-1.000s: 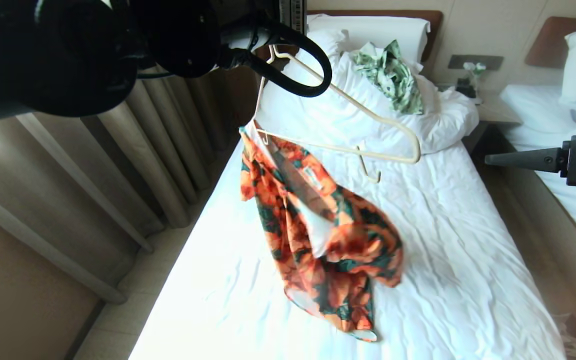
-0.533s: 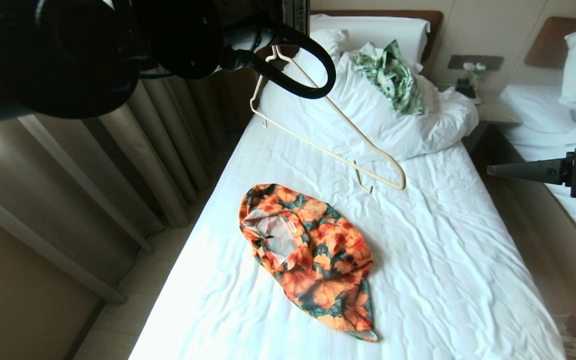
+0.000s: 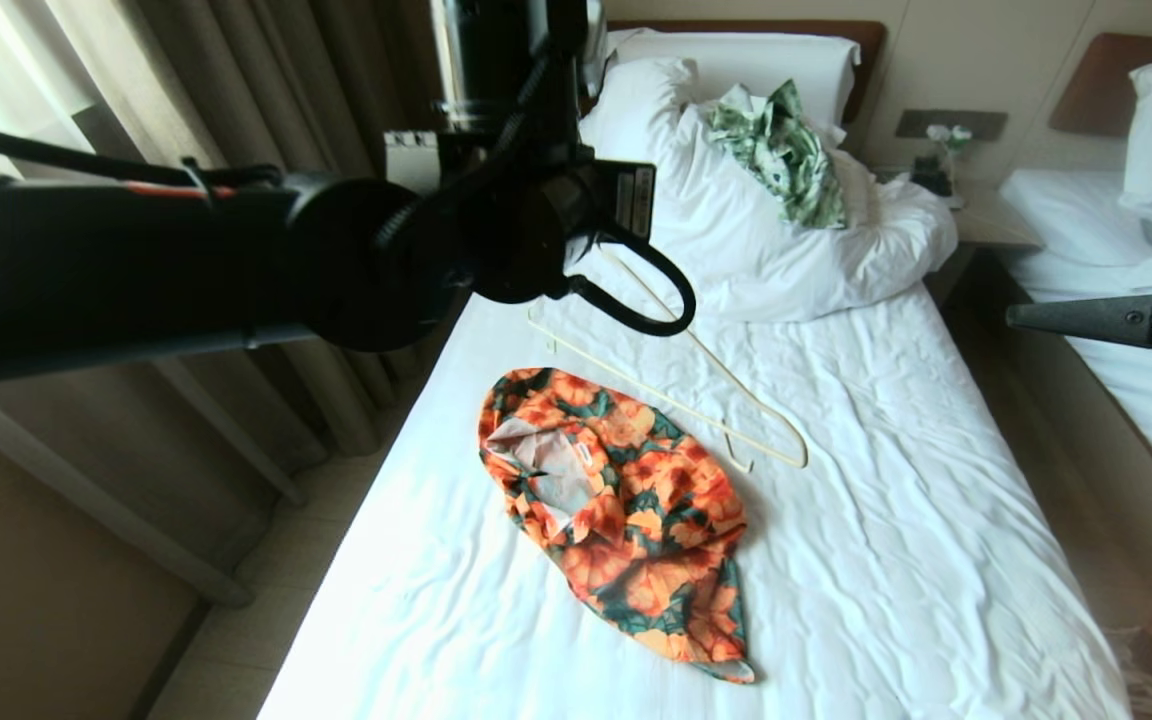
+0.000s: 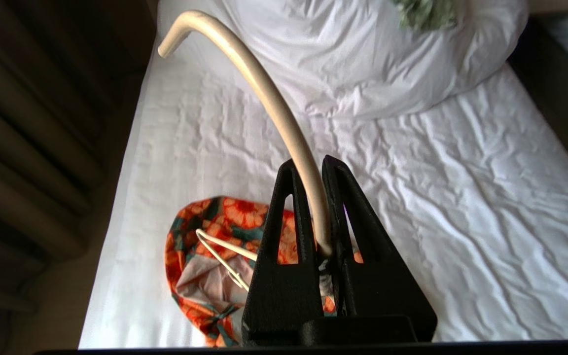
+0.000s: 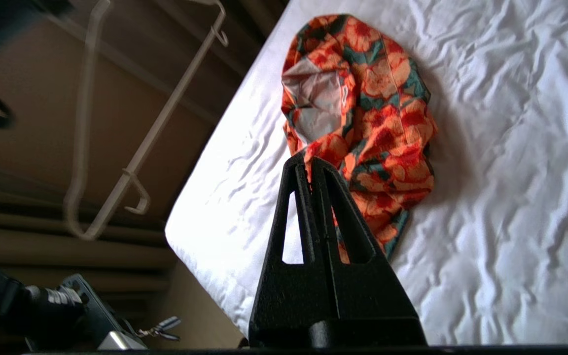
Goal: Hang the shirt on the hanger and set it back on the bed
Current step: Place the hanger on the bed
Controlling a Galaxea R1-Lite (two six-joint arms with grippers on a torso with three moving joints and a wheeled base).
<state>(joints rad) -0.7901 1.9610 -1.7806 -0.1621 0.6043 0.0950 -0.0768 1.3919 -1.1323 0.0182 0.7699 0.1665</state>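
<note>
We judged the hanging not yet done: the shirt (image 3: 621, 510) lay crumpled on the bed (image 3: 896, 520), below the left claw (image 4: 319, 212), which gripped the hanger (image 3: 696, 400) by its hook. The right claw (image 5: 311, 165), closed and empty, hung beyond the bed's side edge. Bare sheet spread on that side; curtains (image 3: 266, 90) crowded the other edge.

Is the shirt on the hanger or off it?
Off: the shirt lies crumpled on the bed; the left gripper holds the hanger bare.
</note>
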